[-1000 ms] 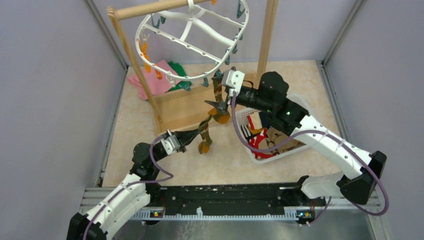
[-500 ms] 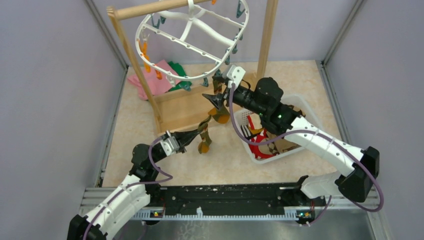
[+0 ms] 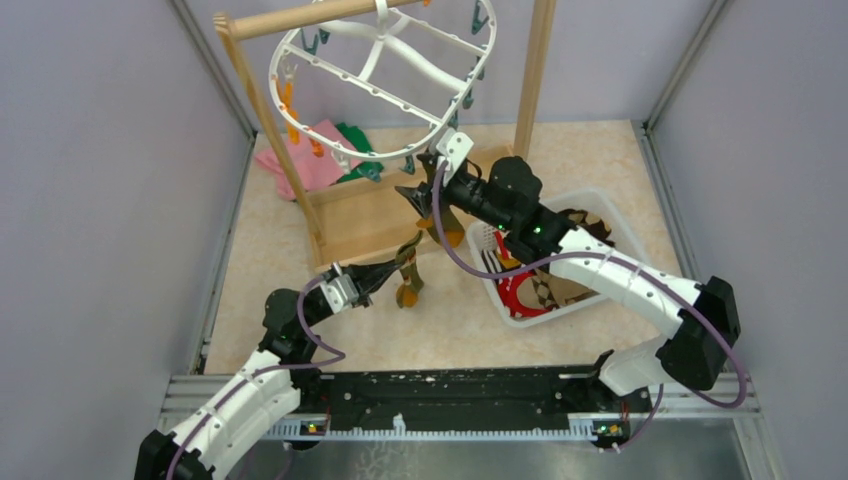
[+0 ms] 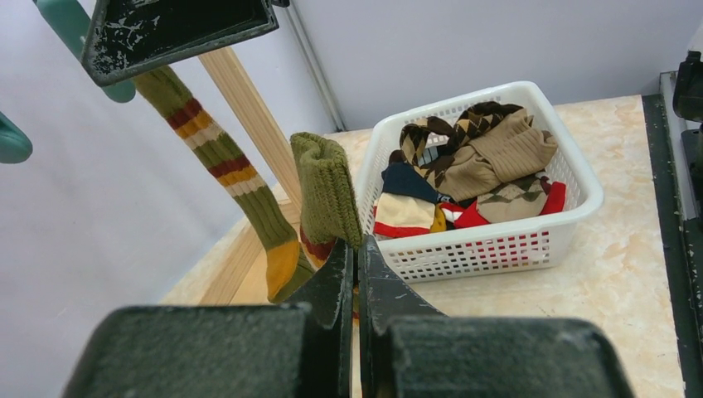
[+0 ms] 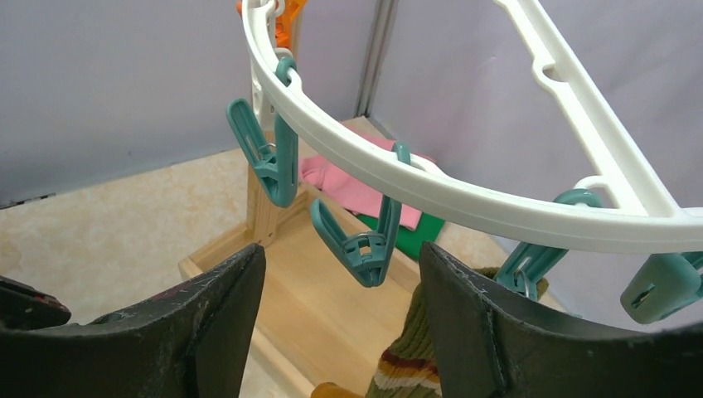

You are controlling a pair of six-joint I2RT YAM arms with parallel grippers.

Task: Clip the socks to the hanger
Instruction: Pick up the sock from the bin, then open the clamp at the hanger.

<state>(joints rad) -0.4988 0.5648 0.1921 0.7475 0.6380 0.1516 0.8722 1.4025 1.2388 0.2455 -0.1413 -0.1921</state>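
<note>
A: Nearest first. State of left gripper (image 4: 357,249)?
B: Pinched fully together on the olive striped sock (image 4: 325,191), at its ribbed part. Orange patch at another sock's lowest bend, just left of the grip.
A: Upper end of that other sock?
B: Rising to the rim of the hanger (image 5: 464,203). Possibly caught in 1 teal clip (image 5: 530,264) there; hard to confirm, contact point partly hidden in the wrist view.
A: Further right?
B: White basket (image 4: 572,157) on the table (image 4: 630,249), apart from the held sock. Other socks (image 4: 472,153) heaped inside: argyle, tan, navy, red, yellow.
A: Right gripper (image 5: 341,253)?
B: Spread wide, holding nothing, raised just under the hanger's rim. A 2nd teal clip (image 5: 361,245) framed between the open jaws, no contact visible.
A: Farthest back?
B: Hanger hung from the wooden rack (image 3: 300,18). Pink and green cloths (image 3: 318,150) flat on the table beyond the rack's left post.
</note>
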